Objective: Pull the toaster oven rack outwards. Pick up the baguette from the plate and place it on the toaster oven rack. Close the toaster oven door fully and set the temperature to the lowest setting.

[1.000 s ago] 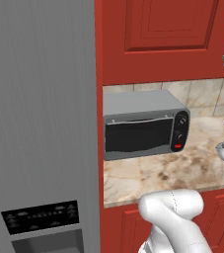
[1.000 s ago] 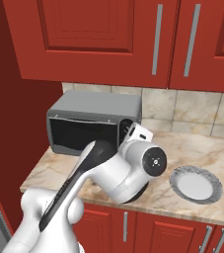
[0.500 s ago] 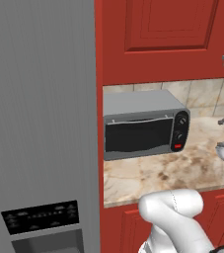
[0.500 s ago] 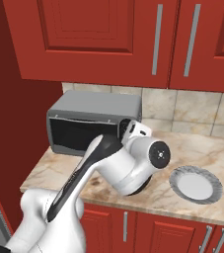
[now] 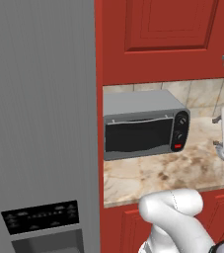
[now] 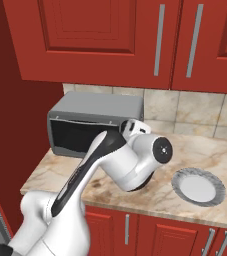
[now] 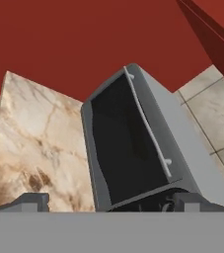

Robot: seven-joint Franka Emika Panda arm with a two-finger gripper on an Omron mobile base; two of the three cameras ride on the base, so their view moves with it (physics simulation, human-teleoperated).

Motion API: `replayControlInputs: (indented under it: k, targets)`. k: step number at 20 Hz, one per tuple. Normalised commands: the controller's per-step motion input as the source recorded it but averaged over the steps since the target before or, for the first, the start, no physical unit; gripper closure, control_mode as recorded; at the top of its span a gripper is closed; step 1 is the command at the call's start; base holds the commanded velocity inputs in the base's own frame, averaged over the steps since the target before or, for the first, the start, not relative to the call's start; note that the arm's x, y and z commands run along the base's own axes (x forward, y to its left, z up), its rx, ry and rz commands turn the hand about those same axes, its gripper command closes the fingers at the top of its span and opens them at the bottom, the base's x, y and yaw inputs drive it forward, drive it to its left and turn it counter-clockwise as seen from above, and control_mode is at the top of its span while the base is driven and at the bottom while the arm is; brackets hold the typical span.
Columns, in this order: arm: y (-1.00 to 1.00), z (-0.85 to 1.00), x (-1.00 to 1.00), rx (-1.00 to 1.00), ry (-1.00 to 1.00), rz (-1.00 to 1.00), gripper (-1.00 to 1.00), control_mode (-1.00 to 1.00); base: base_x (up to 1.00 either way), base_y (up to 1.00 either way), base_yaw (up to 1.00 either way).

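Gripper [image 7: 106, 201] is spread wide, holding nothing, with toaster oven door [image 7: 128, 148] shut just ahead; its handle bar [image 7: 148, 128] should be squarely straddled before door is pulled down

The toaster oven [image 6: 95, 122] sits on the counter [image 6: 225, 160] at nine o'clock, the plate [image 6: 198, 186] at four, the fridge [image 5: 39, 123] left of the oven

Matt grey metal toaster oven [image 5: 141, 105] – dark glossy glass toaster oven door [image 5: 137, 136] – on polished marble counter [image 5: 168, 173]
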Motion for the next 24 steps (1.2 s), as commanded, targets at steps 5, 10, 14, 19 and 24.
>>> replayControlInputs:
  k: [5, 10, 14, 19, 24]
  targets:
    - [0.08, -0.1, 0.21, 0.0, 0.0, 0.06, -1.0, -1.0, 0.0, 0.0, 0.0]
    - [0.02, -0.05, 0.15, 0.0, 0.0, 0.07, -1.0, -1.0, 0.0, 0.0, 0.0]
    - [0.0, 0.0, 0.09, 0.0, 0.0, 0.06, -1.0, -1.0, 0.0, 0.0, 0.0]
    - [0.0, 0.0, 0.11, 0.0, 0.0, 0.06, -1.0, -1.0, 0.0, 0.0, 0.0]
    - [0.0, 0.0, 0.07, 0.0, 0.0, 0.05, -1.0, -1.0, 0.0, 0.0, 0.0]
